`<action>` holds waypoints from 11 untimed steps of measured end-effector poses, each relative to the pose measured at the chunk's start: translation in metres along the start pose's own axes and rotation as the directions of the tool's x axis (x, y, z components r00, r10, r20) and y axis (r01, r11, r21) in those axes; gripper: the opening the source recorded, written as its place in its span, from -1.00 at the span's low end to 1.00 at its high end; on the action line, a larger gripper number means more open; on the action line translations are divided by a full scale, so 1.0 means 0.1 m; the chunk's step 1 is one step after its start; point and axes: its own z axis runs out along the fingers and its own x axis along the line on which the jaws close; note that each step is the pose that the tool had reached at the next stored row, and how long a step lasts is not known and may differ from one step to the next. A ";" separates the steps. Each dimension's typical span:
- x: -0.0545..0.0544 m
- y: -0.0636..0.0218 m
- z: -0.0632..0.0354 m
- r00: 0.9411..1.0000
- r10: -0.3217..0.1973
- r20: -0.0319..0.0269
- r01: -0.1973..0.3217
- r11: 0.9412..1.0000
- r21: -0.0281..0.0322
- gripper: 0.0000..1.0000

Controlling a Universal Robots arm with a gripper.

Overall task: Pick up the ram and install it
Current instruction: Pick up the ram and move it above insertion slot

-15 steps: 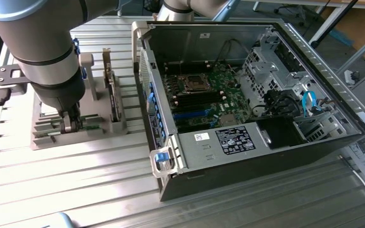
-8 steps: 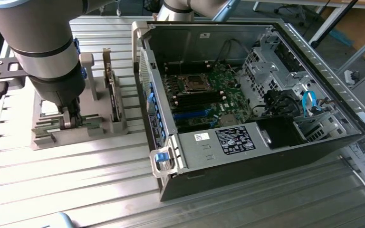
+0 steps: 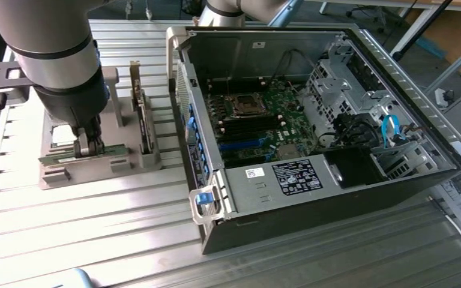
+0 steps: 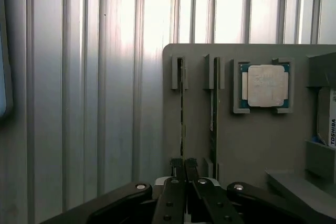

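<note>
Two gripper (image 4: 184, 163) fingers closed on the ram (image 4: 182, 108), upright on edge in the slot nearest the edge of the grey holder (image 4: 252, 145), second ram stick (image 4: 215, 114) just beside, processor chip (image 4: 264, 86) beyond, open computer case (image 3: 311, 210) well apart at the exterior view's right.

The exterior view looks down at a slant from high above the ribbed metal bench (image 3: 70, 228). It stands far enough back to take in the whole open computer case (image 3: 254, 33) and, toward the exterior view's left, the arm (image 3: 58, 54) over the grey holder (image 3: 58, 174). The wrist view sits close, facing straight down past the jaws onto that holder (image 4: 252, 140) and the bench slats (image 4: 79, 103) beside it. Both views share the holder, the bench around it and the memory stick (image 3: 66, 159) (image 4: 182, 108) between the jaws.
</note>
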 end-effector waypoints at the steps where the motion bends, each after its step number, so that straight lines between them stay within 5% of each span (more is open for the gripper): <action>1: 0.00 -0.003 -0.022 1.000 0.000 0.000 0.000 1.000 0.000 -0.76; 11: 0.00 -0.034 -0.286 1.000 0.000 0.000 0.000 1.000 0.000 -0.76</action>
